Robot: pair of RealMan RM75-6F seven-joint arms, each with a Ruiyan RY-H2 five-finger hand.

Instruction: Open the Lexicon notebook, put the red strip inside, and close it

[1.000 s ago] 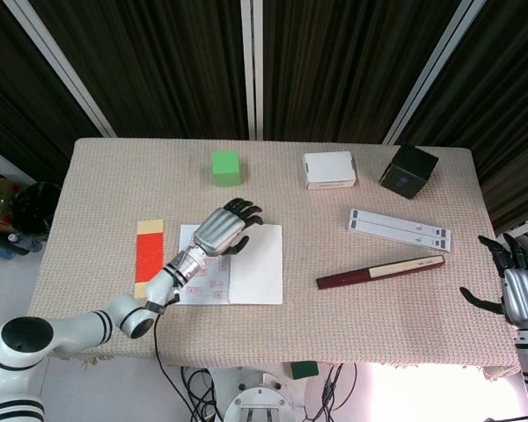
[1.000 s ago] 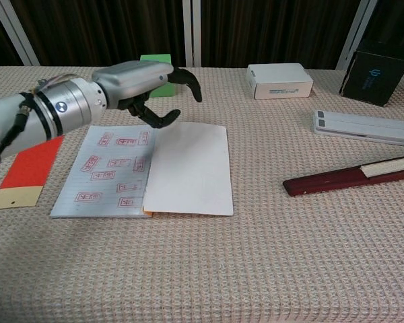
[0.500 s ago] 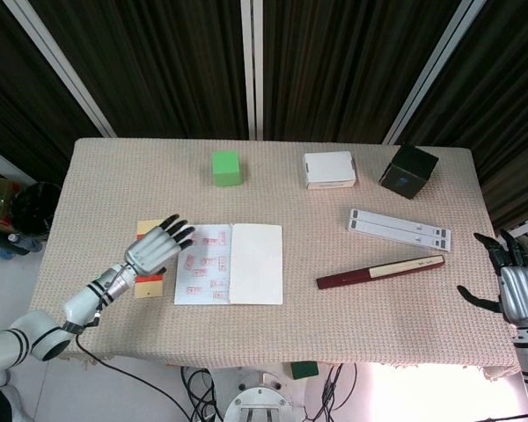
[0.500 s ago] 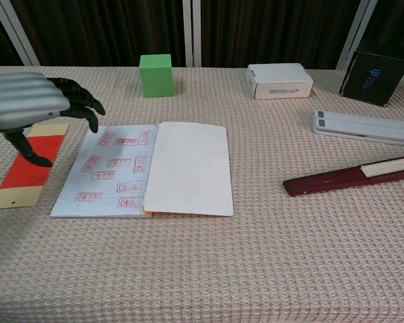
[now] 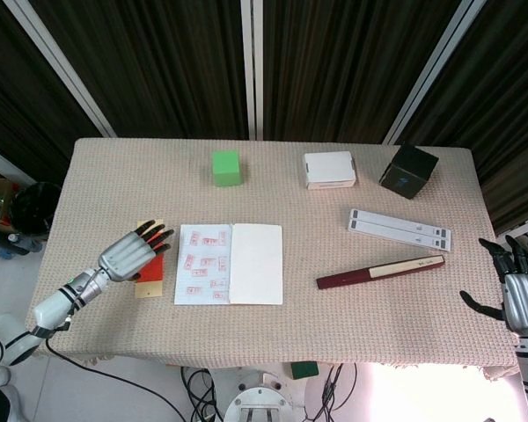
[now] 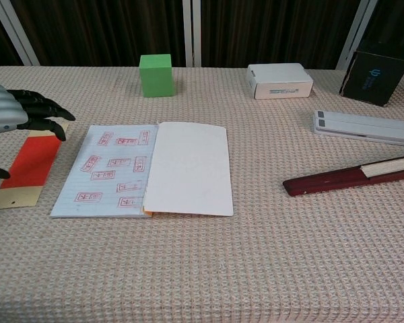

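Two views cover the table [image 5: 422,299]. The notebook [image 6: 148,168] lies open near its front-left, stamped page left, blank page right. Just left of it lies the red strip [image 6: 28,160]; the head view hides part of it under my left hand [image 5: 132,255], which hovers over it with fingers spread, holding nothing. The chest view cuts that hand off at the frame edge. My right hand [image 5: 517,290] sits off the table's right edge, fingers apart, empty, partly cropped, and absent from the chest view.
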